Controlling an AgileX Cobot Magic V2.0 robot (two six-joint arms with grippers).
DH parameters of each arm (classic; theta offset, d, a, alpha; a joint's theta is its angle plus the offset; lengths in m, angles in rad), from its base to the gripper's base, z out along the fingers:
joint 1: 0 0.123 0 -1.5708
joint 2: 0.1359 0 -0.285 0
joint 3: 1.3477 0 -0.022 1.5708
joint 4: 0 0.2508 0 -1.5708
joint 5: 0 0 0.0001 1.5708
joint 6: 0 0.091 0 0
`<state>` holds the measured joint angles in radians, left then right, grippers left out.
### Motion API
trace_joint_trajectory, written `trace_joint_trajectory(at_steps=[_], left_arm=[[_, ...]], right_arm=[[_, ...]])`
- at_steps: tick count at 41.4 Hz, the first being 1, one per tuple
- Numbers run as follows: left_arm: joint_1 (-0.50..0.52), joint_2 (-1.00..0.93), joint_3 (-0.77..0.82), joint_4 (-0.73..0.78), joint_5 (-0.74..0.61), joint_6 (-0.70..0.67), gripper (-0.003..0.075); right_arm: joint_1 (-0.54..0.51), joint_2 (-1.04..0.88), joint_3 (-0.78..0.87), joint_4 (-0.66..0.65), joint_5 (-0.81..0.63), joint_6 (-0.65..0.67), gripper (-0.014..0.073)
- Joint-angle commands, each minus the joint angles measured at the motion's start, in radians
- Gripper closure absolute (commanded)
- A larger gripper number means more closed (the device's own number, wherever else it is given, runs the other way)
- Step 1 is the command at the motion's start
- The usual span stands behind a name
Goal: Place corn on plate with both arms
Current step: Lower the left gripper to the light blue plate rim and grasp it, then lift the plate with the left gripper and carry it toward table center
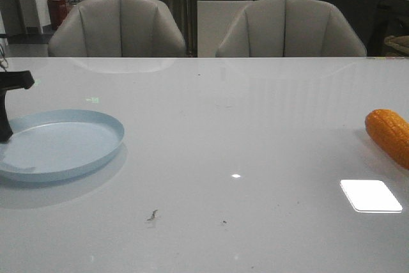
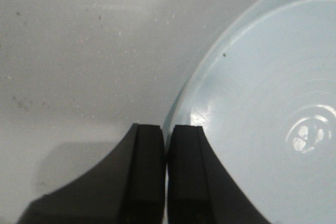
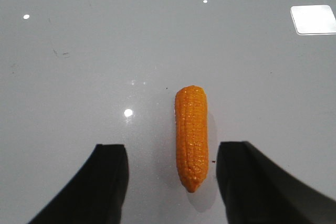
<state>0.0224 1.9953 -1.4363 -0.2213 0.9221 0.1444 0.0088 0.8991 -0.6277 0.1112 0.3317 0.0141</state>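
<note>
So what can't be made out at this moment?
- Front view: the orange bumpy plastic corn cob is cut by the right edge; the right pincer is out of frame.
- Front view: the left pincer is mostly cut by the left edge, hiding part of the pale blue round plate.
- Left wrist view: the closed fingers cover the plate rim there, so a grip is unclear.

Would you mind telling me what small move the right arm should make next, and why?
Probably lower the right gripper toward the corn. Its jaws are partly open but still high up and well short of the cob, which lies untouched on the table, far from the plate.
</note>
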Motion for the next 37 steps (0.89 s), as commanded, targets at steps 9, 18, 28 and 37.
trace_joint_trajectory(at_steps=[9, 18, 28, 37], left_arm=[[-0.001, -0.056, -0.240, -0.229, 0.085, -0.003, 0.0627], [-0.051, -0.056, -0.316, -0.469, 0.095, -0.003, 0.0627], [-0.196, -0.035, -0.320, -0.483, 0.099, -0.003, 0.0627], [-0.311, 0.028, -0.320, -0.409, 0.095, -0.028, 0.0627]], right_arm=[[-0.002, -0.005, -0.032, 0.003, -0.068, -0.004, 0.0106], [-0.002, -0.005, -0.032, 0.003, -0.068, -0.004, 0.0106], [-0.002, -0.005, -0.032, 0.003, -0.068, -0.004, 0.0106], [-0.002, -0.005, -0.032, 0.003, -0.068, -0.004, 0.0106]])
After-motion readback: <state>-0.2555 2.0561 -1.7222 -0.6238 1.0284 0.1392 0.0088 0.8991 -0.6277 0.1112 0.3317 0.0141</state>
